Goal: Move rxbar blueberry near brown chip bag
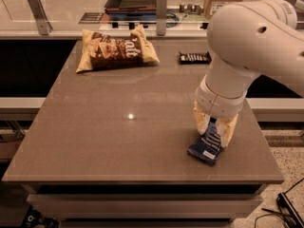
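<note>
The rxbar blueberry (205,148), a flat dark blue bar with a white label patch, lies near the table's front right corner. My gripper (214,129) comes down from the big white arm (247,42) onto the bar's far end. Its tan fingers (201,121) press against both sides of the bar. The near end of the bar rests on the table. The brown chip bag (116,51), puffy with tan edges and white lettering, lies at the back left of the table, far from the bar.
A small black bar with white lettering (194,57) lies at the back right of the grey-brown table (109,132). Behind the table runs a counter with a metal post (161,6), a tray and boxes. The table's front edge is close to the bar.
</note>
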Controlling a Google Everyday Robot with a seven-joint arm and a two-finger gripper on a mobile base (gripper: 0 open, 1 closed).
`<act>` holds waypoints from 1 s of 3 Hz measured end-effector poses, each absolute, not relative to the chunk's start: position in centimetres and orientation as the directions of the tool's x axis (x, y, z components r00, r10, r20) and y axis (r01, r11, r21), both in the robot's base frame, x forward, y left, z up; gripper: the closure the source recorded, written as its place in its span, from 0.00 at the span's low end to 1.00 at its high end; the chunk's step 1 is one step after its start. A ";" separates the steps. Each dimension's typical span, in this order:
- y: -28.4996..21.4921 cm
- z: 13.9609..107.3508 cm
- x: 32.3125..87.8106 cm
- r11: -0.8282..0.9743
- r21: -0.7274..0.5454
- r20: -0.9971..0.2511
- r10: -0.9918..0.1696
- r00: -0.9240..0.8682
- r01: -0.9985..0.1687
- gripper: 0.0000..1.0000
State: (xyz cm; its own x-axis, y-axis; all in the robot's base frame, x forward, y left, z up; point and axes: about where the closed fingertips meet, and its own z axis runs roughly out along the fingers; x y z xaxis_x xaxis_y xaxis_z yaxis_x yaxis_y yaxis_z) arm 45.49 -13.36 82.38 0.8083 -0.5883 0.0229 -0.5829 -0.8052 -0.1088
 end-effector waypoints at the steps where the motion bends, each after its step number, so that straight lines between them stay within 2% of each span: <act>1: -13.4 82.5 45.5 -0.805 -0.109 0.023 -0.588 0.808 -0.583 1.00; 3: -13.7 83.5 46.3 -0.801 -0.117 0.035 -0.594 0.804 -0.587 1.00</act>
State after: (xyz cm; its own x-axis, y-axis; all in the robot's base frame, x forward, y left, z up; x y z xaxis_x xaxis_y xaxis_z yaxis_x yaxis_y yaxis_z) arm 46.33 -13.66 83.48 0.8038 -0.5939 0.0346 -0.5870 -0.8011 -0.1168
